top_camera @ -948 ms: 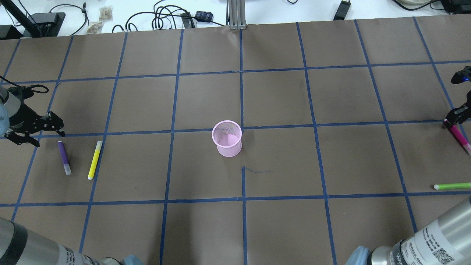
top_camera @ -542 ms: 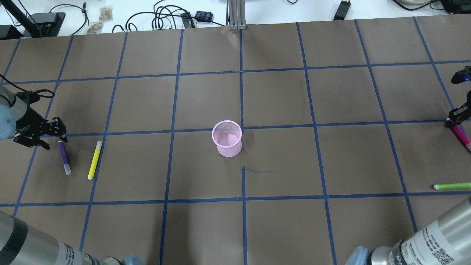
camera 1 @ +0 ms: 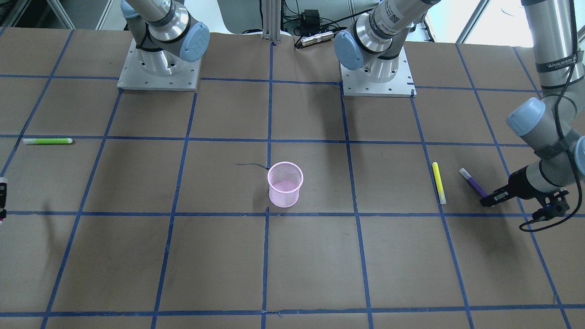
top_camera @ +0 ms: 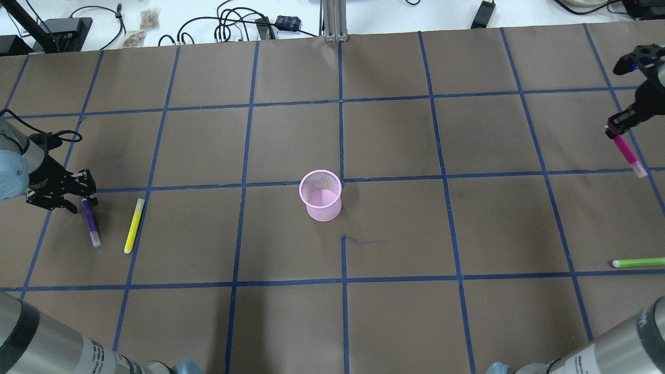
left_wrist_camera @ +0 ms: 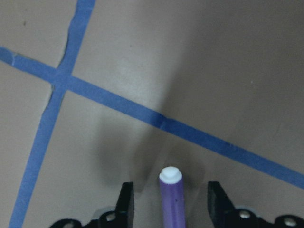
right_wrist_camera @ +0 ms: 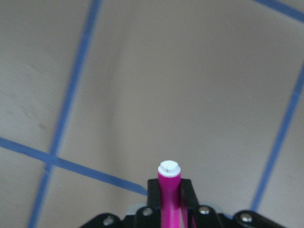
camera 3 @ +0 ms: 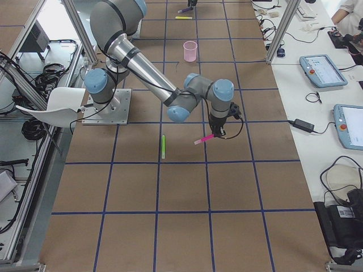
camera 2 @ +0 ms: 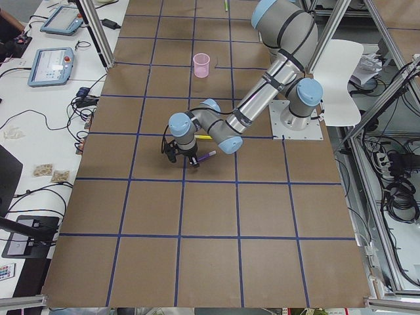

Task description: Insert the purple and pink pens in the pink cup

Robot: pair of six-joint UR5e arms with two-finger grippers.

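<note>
The pink mesh cup (top_camera: 320, 196) stands upright mid-table, also in the front view (camera 1: 285, 184). The purple pen (top_camera: 89, 222) lies flat at the left. My left gripper (top_camera: 79, 197) is low over its far end, open. In the left wrist view, the pen's white-tipped end (left_wrist_camera: 171, 199) lies between the spread fingers (left_wrist_camera: 125, 202). My right gripper (top_camera: 616, 129) is shut on the pink pen (top_camera: 627, 154) and holds it off the table at the far right. The pen sticks out from the closed fingers in the right wrist view (right_wrist_camera: 169, 190).
A yellow pen (top_camera: 134, 225) lies just right of the purple pen. A green pen (top_camera: 638, 263) lies at the near right edge. Cables and boxes (top_camera: 239, 26) sit beyond the table's far edge. Both arm bases (camera 1: 157, 68) stand at the robot's side.
My right gripper has risen with the pink pen, lifting it off the table and away from the robot. My left gripper has come down and closer over the purple pen's end.
</note>
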